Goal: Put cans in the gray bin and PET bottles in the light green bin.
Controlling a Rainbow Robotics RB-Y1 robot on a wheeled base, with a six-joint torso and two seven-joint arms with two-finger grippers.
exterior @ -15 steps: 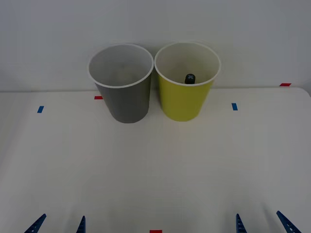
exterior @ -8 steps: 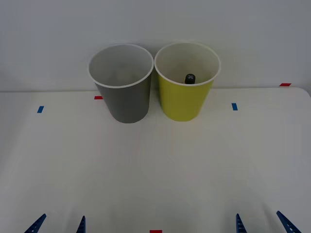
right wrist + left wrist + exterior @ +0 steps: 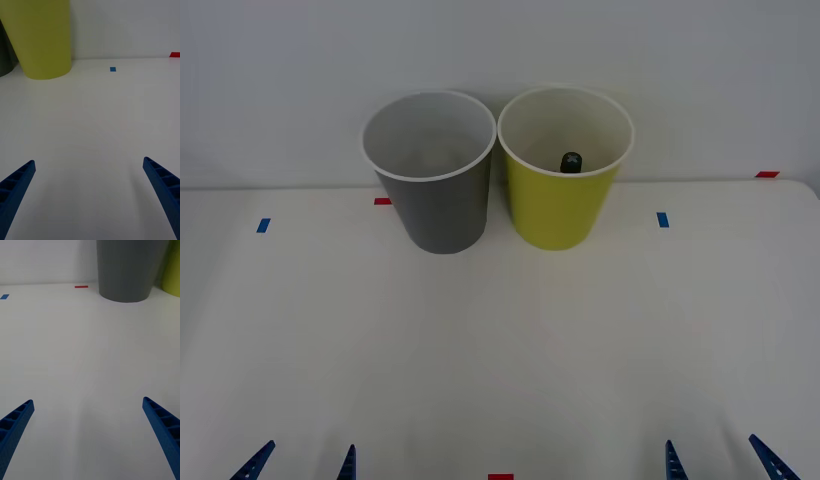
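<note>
Front view. Two tapered bins are shown side by side, rims touching or nearly so, at the far side of the white table (image 3: 500, 340), well ahead of both grippers. The gray bin (image 3: 435, 200) stands ahead of the left gripper (image 3: 300, 463); the light green bin (image 3: 562, 205) stands ahead of the right gripper (image 3: 717, 460). A black screw cap (image 3: 571, 161), taken to belong to the PET bottle, is seen inside the light green bin against its near wall; the bottle body is hidden by the bin. Nothing is made out inside the gray bin. Both grippers are parked at the near table edge with fingers spread apart and nothing between them. Blue and red tape marks lie on the table.

Right wrist view. The two blue ribbed fingers (image 3: 161, 187) are shown wide apart over bare table. The light green bin (image 3: 41, 37) stands well ahead, with a blue tape mark (image 3: 113, 69) beside it.

Left wrist view. The fingers (image 3: 17, 427) are likewise spread and empty. The gray bin (image 3: 127, 270) stands well ahead, a red tape mark (image 3: 81, 287) beside it.

Handling note. The bottle is judged small, light and smooth-walled, with slightly yielding plastic; were it lifted, a hold across the body below the cap is judged safest. The bins are judged light and easily tipped.
</note>
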